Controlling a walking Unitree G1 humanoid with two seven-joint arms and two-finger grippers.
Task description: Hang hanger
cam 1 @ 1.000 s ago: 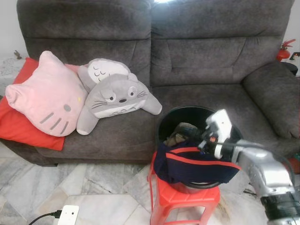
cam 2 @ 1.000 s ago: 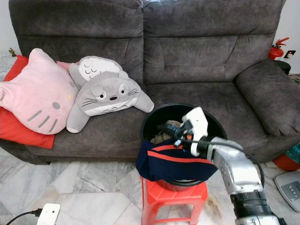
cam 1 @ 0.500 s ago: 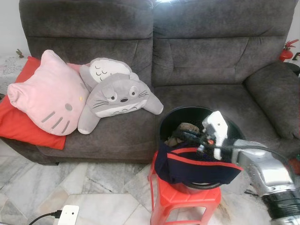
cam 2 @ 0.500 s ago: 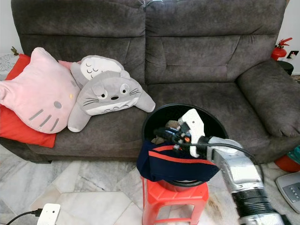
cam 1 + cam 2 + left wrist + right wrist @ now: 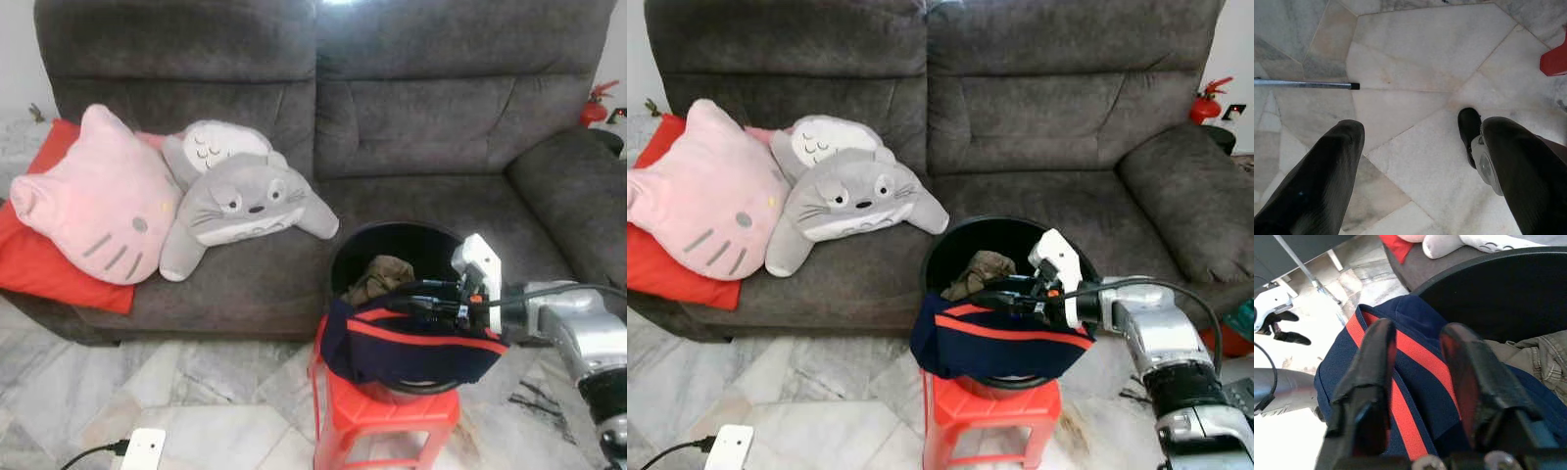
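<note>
The right tool hovers over the near rim of the black bucket, its 2 fingers spread above the navy garment draped there. Likely step: reaching for clothing, so next it must lower and pinch. No hanger can be made out. The left tool hangs spread over the floor.

The sofa is matt, napped grey cloth; the floor is smooth, polished marble. The stool is glossy red plastic, the bucket shiny black plastic, and the garment over its rim knit cloth.
</note>
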